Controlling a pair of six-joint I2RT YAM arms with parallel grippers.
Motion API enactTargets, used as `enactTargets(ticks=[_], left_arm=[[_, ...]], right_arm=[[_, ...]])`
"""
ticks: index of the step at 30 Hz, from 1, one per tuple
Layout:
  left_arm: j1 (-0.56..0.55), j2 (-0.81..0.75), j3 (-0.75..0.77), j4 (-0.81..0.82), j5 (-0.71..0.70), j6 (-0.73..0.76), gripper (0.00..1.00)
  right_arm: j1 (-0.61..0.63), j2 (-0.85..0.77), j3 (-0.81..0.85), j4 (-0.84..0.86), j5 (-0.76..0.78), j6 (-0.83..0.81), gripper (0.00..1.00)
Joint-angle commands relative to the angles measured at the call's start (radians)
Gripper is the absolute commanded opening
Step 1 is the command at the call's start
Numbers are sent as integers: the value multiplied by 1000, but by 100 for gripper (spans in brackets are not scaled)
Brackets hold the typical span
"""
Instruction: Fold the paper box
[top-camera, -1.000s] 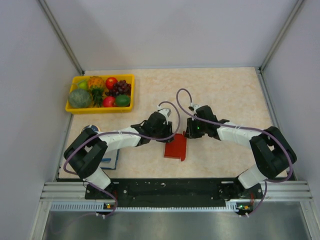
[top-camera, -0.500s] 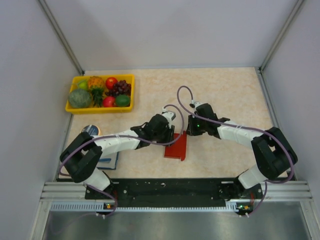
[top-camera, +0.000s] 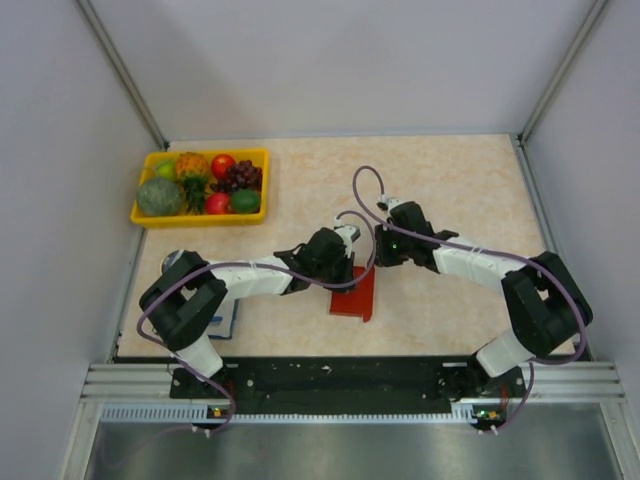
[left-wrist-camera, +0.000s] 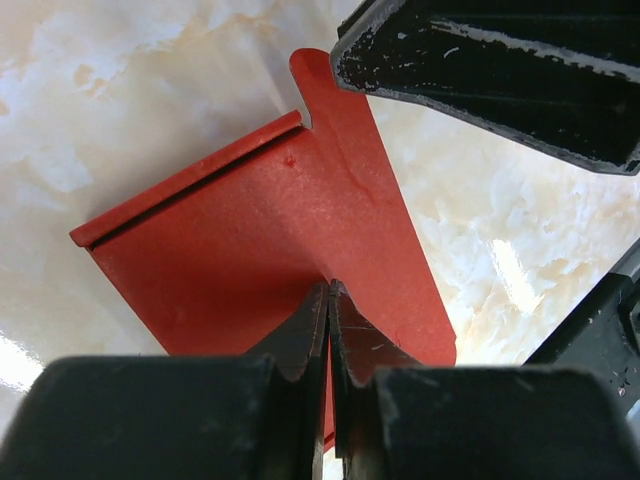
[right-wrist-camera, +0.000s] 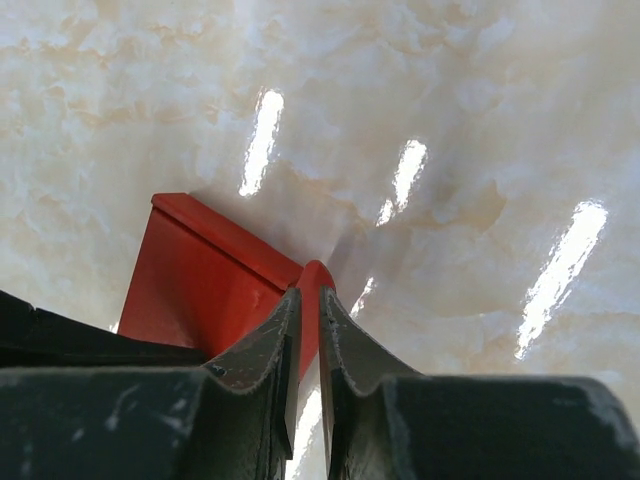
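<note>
Currently your left gripper (left-wrist-camera: 328, 292) has its jaws pressed together on nothing, with the fingertips over the red paper box. Your right gripper (right-wrist-camera: 309, 297) is closing over a rounded red tab at a corner of the box, its jaws nearly touching. You can see the box on the table (top-camera: 460, 190), near the middle and toward the near edge, with a narrow strip folded along one side. Both grippers meet close together over its far end. The yellow tray (top-camera: 200, 217) of fruit sits well apart, at the far left corner
</note>
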Motion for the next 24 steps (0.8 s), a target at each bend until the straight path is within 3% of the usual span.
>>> enactTargets(ticks=[1,9,18,24], left_arm=[[-3,37,-14,-50,-45,-4,5],[-3,14,-68,13,-42,-4,4],[-5,18,-101,42,-42,4,3],[-3,18,-101,42,-45,5,3]], right_arm=[[-3,9,41,22,-43,12,10],[-5,96,49,49,-48,42,1],[-9,124,41,38,-3,19,0],[-6,127,26,18,-103,55,0]])
